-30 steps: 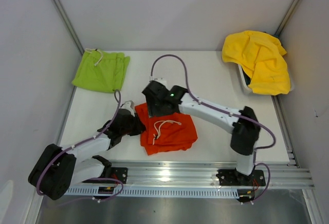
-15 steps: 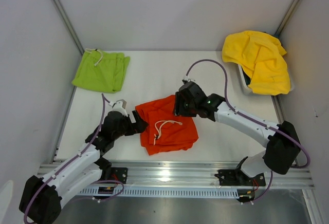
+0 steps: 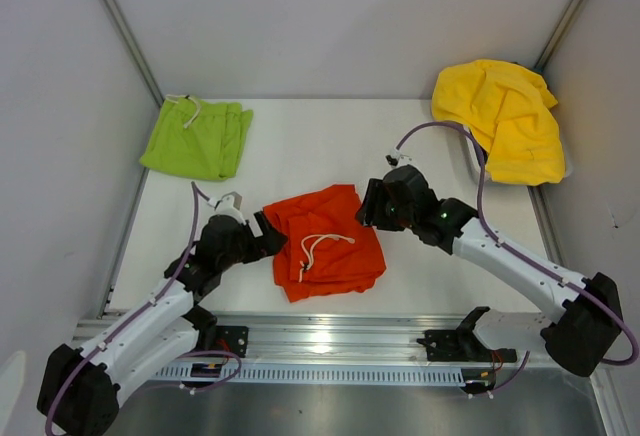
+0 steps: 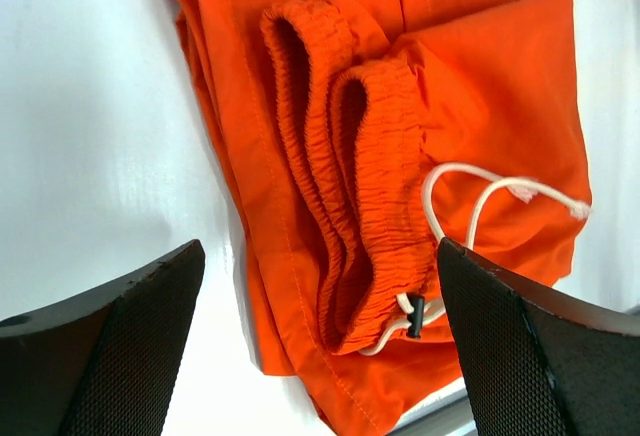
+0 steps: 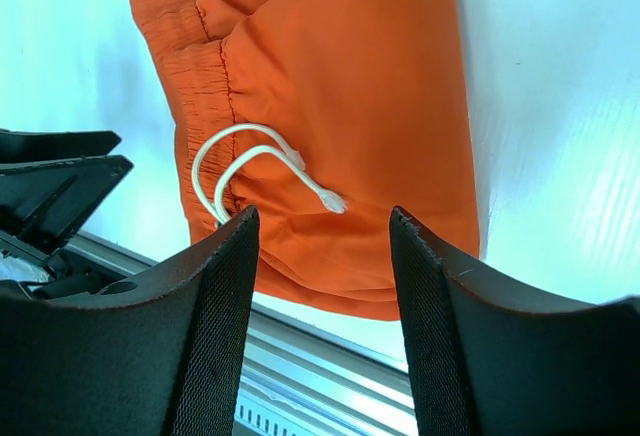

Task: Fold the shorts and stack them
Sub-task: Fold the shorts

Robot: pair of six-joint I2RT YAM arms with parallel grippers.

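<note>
Looking down, we see both arms stretched low toward the folded orange shorts point(image 3: 335, 246): left gripper point(image 3: 268, 238) at their left edge, right gripper point(image 3: 372, 206) by the top-right corner, the left spread wide, the right half open, both gripping nothing. Left wrist cam shows the waistband point(image 4: 350, 206) doubled over, lost from above. Green shorts point(image 3: 197, 138) lie back-left.

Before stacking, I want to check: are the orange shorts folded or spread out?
Folded. The orange shorts lie as a compact bundle; the left wrist view shows the waistband doubled in layers.
</note>
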